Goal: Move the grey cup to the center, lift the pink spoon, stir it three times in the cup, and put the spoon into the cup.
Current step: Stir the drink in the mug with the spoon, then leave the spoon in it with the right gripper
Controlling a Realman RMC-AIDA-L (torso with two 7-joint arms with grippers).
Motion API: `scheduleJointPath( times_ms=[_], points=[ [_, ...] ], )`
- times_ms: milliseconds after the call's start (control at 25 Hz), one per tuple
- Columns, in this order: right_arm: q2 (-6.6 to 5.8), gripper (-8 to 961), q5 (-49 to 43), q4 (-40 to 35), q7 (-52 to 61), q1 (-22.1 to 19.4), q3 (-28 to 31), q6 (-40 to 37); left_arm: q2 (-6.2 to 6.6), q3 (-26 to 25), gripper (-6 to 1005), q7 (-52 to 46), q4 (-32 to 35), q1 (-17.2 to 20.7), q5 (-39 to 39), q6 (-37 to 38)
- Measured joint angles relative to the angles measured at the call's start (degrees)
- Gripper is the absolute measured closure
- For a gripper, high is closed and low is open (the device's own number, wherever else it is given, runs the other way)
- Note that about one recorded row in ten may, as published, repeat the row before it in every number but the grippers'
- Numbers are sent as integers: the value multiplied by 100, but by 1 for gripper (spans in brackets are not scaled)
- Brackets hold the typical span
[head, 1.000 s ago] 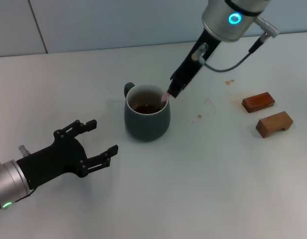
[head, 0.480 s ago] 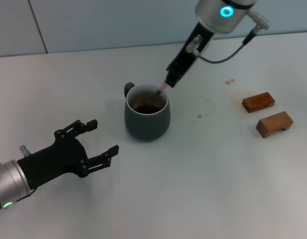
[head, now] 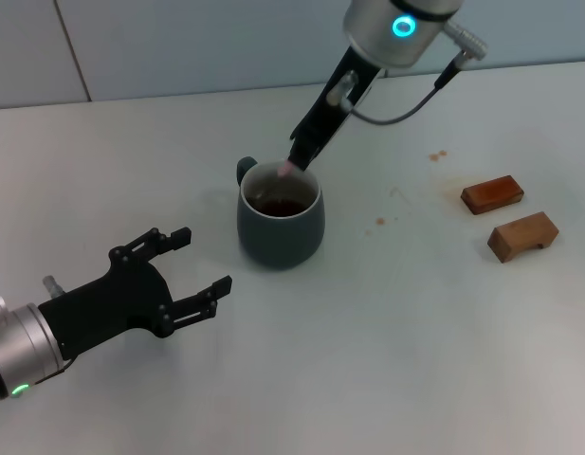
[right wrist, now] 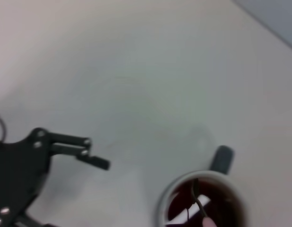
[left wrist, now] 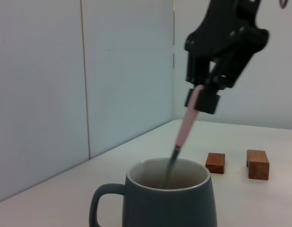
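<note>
The grey cup stands near the middle of the white table with brown liquid inside and its handle turned to the far left. My right gripper hangs just above the cup's far rim, shut on the pink spoon. The spoon slants down with its metal bowl inside the cup. The left wrist view shows the cup, the spoon and the right gripper holding it. The right wrist view shows the cup's rim and the spoon's bowl in the liquid. My left gripper is open and empty, left of the cup.
Two brown wooden blocks lie at the right of the table, also in the left wrist view. Small brown stains mark the table between cup and blocks. A wall stands behind the table.
My right gripper has carried the spoon leftward across the cup's mouth, from the right rim to around the middle. The left arm has barely shifted.
</note>
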Motion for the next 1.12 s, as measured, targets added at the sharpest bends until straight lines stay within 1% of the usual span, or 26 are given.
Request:
scheduleJointPath(
  times_ms=[40, 80, 160, 240, 280, 400, 440, 600, 640, 720, 800, 880, 1000, 1040, 1120],
  points=[
    [-64, 814, -90, 32, 2, 13, 19, 43, 0, 0, 148, 0, -2, -1, 0, 0],
    [-64, 814, -90, 32, 2, 13, 19, 43, 0, 0, 148, 0, -2, -1, 0, 0],
    [-128, 813, -147, -6, 26, -14, 62, -26, 0, 0, 148, 0, -2, -1, 0, 0],
    [-147, 813, -163, -101, 40, -73, 129, -315, 1, 0, 148, 0, -3, -24, 0, 0],
    [-147, 813, -163, -101, 40, -73, 129, -315, 2, 0, 148, 0, -2, -26, 0, 0],
    [-58, 812, -151, -125, 38, -82, 130, -533, 9, 1, 148, 0, -1, -28, 3, 0],
    [11, 811, -136, -105, 17, -29, 102, -531, 10, 25, 148, 0, -1, -28, 7, 0],
    [29, 810, -132, -67, 13, 56, 72, -303, 10, 58, 149, 0, -1, -25, 9, 6],
    [13, 810, -202, -37, 16, 93, 109, -139, 10, 59, 149, 0, 0, -16, 9, 11],
    [-3, 809, -240, -22, 24, 102, 139, -93, 10, 60, 149, 0, -1, -9, 10, 12],
    [-35, 809, -331, -8, 34, 81, 233, -92, 10, 61, 149, 0, -1, -5, 10, 12],
    [-42, 808, -385, -52, 46, 3, 279, -157, 10, 61, 149, 0, -1, -3, 10, 11],
    [2, 807, -374, -221, 99, -157, 285, -258, 15, 62, 149, 0, -1, -5, 10, 41],
    [43, 807, -359, -353, 135, -255, 245, -269, 15, 61, 149, 0, -1, -10, 10, 44],
    [63, 806, -335, -450, 144, -334, 192, -239, 16, 62, 149, -2, -1, -30, 10, 52]
  ],
)
